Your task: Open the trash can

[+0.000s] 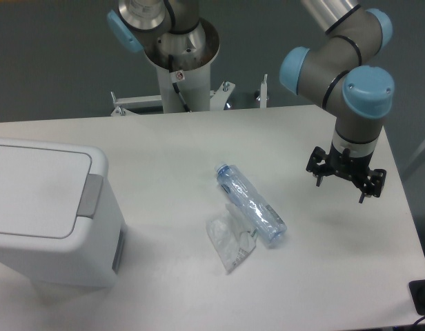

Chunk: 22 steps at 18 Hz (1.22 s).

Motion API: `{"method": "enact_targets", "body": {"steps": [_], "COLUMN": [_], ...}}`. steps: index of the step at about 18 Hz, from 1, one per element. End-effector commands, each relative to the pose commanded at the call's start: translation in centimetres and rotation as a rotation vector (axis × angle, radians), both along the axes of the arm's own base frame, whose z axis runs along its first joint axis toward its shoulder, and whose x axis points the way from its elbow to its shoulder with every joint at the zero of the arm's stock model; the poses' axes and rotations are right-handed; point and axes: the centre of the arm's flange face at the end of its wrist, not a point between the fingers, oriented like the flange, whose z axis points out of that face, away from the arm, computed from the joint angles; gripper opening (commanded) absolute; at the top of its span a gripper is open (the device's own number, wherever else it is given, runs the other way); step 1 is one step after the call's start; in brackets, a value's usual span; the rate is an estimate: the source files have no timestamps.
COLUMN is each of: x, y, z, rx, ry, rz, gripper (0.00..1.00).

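Camera view puts the trash can [50, 214] at your near left corner of the table [171, 145], a white boxy bin with its flat lid [36, 186] down and closed, so you cannot see what, if anything, is inside. The grey push tab [92, 195] sits on the lid's right edge, facing the middle of the table. To the right of the bin, near the table's centre, you have a clear plastic bottle [249, 203] lying on its side, running from far left to near right, and a small clear wrapper [230, 241] touching its near side. Well apart from the bin, above the right side of the table, the gripper [346, 181] hangs pointing down with its fingers spread apart and nothing between them.
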Motion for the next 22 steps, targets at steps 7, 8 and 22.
{"method": "enact_targets", "body": {"steps": [7, 8, 22], "x": [0.1, 0.3, 5.4], "y": [0.0, 0.0, 5.1], "z": [0.4, 0.2, 2.2], "rx": [0.027, 0.032, 0.157], "ry": [-0.005, -0.012, -0.056], "rz": [-0.005, -0.006, 0.209], "gripper": [1.0, 1.0, 1.0]}}
